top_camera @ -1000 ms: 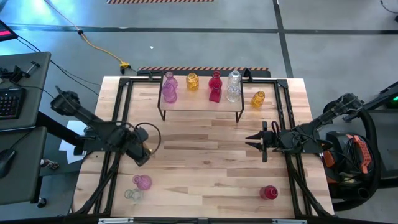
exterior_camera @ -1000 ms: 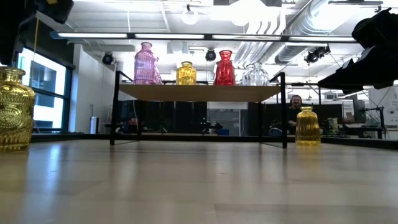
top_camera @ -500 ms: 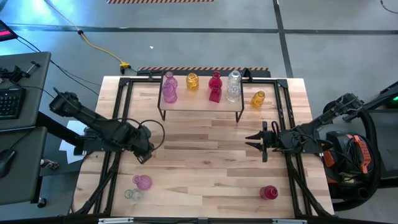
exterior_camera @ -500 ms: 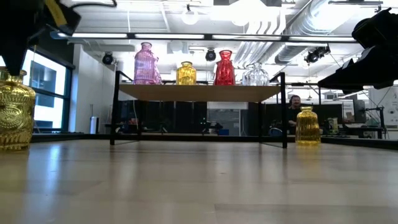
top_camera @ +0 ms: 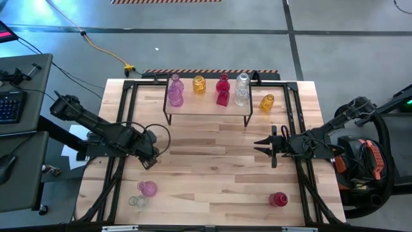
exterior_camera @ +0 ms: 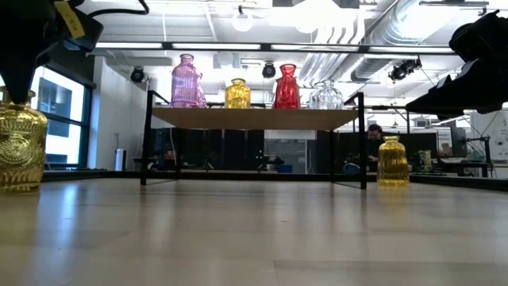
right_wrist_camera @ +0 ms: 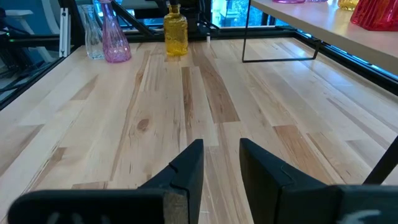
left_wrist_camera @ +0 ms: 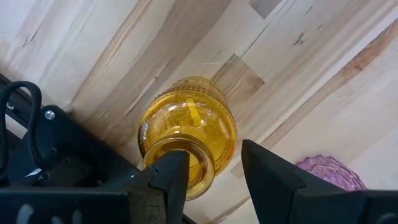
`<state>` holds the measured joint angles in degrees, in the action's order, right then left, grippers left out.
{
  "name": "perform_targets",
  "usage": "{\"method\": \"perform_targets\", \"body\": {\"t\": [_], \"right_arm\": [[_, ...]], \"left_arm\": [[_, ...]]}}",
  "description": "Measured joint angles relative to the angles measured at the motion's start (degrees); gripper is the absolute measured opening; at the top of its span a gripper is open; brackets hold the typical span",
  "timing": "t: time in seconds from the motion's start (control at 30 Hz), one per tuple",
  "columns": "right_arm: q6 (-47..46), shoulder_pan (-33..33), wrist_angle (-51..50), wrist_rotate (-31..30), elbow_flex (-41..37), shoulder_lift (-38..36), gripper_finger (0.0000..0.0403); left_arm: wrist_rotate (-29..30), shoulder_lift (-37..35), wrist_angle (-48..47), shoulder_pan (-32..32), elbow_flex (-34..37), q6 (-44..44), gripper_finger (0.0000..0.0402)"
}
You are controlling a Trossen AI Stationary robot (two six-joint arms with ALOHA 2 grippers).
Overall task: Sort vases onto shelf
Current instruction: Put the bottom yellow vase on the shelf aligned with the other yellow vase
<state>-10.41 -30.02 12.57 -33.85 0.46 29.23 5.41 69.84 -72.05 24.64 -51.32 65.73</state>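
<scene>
My left gripper (top_camera: pixel 149 159) (left_wrist_camera: pixel 214 155) points down at the table's left, part open over a yellow ribbed vase (left_wrist_camera: pixel 193 115) (exterior_camera: pixel 20 151). The vase's base is on the tabletop. The shelf (top_camera: pixel 209 108) stands at the far middle with pink (top_camera: pixel 175 96), yellow (top_camera: pixel 199 84), red (top_camera: pixel 223 96) and clear (top_camera: pixel 242 95) vases on it. Another yellow vase (top_camera: pixel 267 102) stands on the table right of the shelf. My right gripper (top_camera: pixel 259 147) (right_wrist_camera: pixel 221 146) waits open at the right, holding nothing. My left gripper is at the yellow vase's mouth (left_wrist_camera: pixel 202 158) but doesn't hold it yet, coming from above with the fingers pointing down. One finger (left_wrist_camera: pixel 171 174) lies over the mouth's rim, and the other (left_wrist_camera: pixel 267 180) stands outside the neck. The vase stands upright below the fingers.
A pink vase (top_camera: pixel 147 189) and a clear one (top_camera: pixel 136 201) stand near the front left corner. A red vase (top_camera: pixel 278 199) stands at the front right. Black frame rails (top_camera: pixel 122 129) run along both table sides. Bare wood lies between the arms.
My left gripper has come down toward the yellow vase, which stays upright. The right arm has kept still.
</scene>
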Motion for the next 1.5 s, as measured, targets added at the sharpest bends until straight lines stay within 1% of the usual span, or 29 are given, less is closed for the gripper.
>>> {"method": "perform_targets", "body": {"t": [0.13, 0.23, 0.33, 0.5, 0.53, 0.7, 0.83, 1.0, 1.23, 1.5], "right_arm": [[0.00, 0.01, -0.01, -0.01, -0.01, -0.01, 0.0087], [0.00, 0.00, -0.01, 0.00, -0.01, -0.02, 0.0087], [0.00, 0.00, -0.01, -0.02, 0.01, 0.00, 0.0087], [0.00, 0.00, -0.01, -0.02, 0.01, 0.00, 0.0087], [0.00, 0.00, -0.01, -0.02, -0.01, 0.00, 0.0087], [0.00, 0.00, -0.01, -0.02, 0.00, -0.02, 0.0087], [0.00, 0.00, -0.01, -0.02, -0.01, 0.00, 0.0087], [0.00, 0.01, -0.02, -0.02, -0.01, 0.00, 0.0087], [0.00, 0.02, -0.12, -0.02, -0.01, 0.00, 0.0087], [0.00, 0.00, -0.36, -0.02, 0.01, 0.00, 0.0087]], "left_arm": [[-0.04, 0.04, -0.30, 0.00, 0.02, -0.47, 0.0136], [-0.04, 0.10, -0.85, 0.00, 0.02, -1.48, 0.0121], [0.03, 0.11, -1.36, 0.00, 0.08, -2.00, 0.0091], [0.13, 0.11, -1.75, -0.06, 0.12, -4.23, 0.0028], [0.10, 0.11, -1.73, -0.23, 0.12, -4.41, 0.0023], [-0.44, 0.12, -1.86, -1.13, 0.00, -5.00, 0.0023], [-0.62, 0.66, -3.65, -2.13, -2.59, -6.45, 0.0023], [0.14, 0.55, -5.25, -4.22, -7.63, -9.26, 0.0024], [0.87, 0.94, -6.46, -9.20, -15.10, -15.40, 0.0025], [0.93, 3.52, -9.92, -16.04, -24.61, -25.55, 0.0026]]}}
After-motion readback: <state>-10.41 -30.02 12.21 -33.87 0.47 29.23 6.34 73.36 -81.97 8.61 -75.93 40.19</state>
